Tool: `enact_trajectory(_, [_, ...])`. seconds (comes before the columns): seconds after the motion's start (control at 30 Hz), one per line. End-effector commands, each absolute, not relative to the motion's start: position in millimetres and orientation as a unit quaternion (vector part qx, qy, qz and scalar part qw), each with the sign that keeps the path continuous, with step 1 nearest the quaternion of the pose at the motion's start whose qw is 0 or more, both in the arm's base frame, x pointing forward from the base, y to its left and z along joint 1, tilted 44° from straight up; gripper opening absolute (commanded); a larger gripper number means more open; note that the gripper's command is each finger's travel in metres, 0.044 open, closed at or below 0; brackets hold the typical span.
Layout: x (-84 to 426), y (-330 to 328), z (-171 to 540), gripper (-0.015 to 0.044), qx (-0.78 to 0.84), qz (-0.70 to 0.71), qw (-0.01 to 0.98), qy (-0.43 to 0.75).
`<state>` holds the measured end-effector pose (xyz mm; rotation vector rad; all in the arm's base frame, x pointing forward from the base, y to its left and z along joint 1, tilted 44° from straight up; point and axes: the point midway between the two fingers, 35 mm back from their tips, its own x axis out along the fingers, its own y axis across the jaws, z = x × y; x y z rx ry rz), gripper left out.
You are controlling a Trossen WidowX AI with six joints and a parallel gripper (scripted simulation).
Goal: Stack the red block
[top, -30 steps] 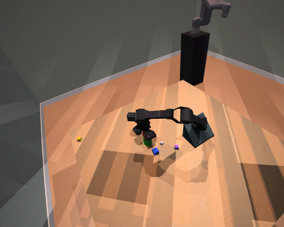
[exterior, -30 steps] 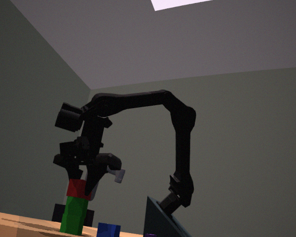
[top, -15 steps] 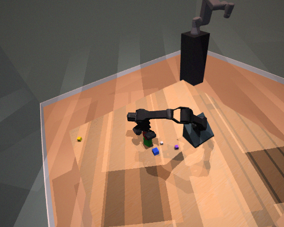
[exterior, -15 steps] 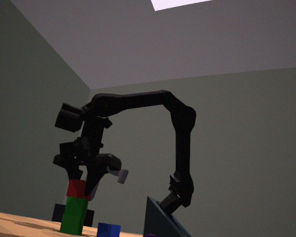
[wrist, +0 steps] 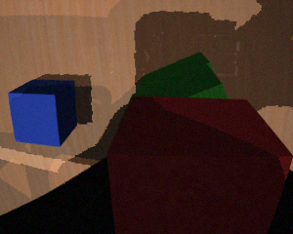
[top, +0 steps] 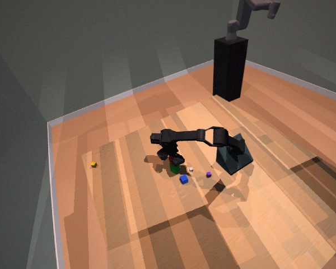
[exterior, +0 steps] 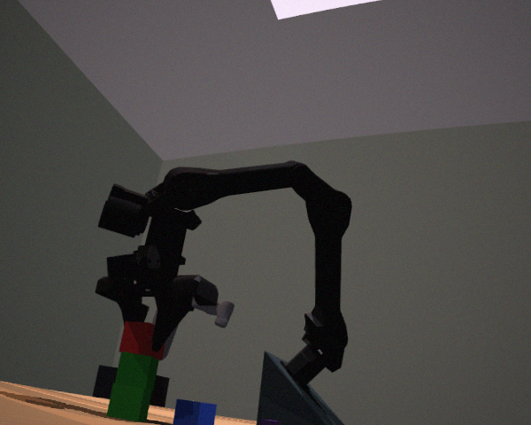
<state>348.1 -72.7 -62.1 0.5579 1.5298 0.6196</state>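
The red block [top: 169, 160] [exterior: 136, 338] [wrist: 195, 195] is between the fingers of my gripper [top: 172, 159] [exterior: 142, 340] [wrist: 188, 160], which is shut on it. In the exterior view the block's underside meets the top of the green tower [top: 175, 168] [exterior: 131, 389] [wrist: 186, 75], with no gap visible, and the block reaches slightly past the tower's right edge. The tower is two green blocks, upright, the upper one turned or shifted a little on the lower. One finger covers the red block's right side in the exterior view; the far finger's tip is hidden.
A blue block [top: 183, 179] [exterior: 188, 412] [wrist: 36, 119] lies close to the tower. A small white cube [top: 191, 169] and a purple cube [top: 208, 174] lie between tower and arm base [top: 233, 163] [exterior: 280, 393]. A yellow block [top: 93, 164] lies far left. A black pedestal [top: 227, 69] stands behind.
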Motion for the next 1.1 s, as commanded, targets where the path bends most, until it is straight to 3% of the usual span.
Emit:
enact_trajectory(0.0, [348.3, -72.9, -62.3, 0.0236, 0.245, 0.272, 0.645, 0.671])
enact_trajectory(0.27, [348.3, -72.9, -62.3, 0.0440, 0.245, 0.272, 0.645, 0.671])
enact_trajectory(1.07, [348.3, -72.9, -62.3, 0.0440, 0.245, 0.272, 0.645, 0.671])
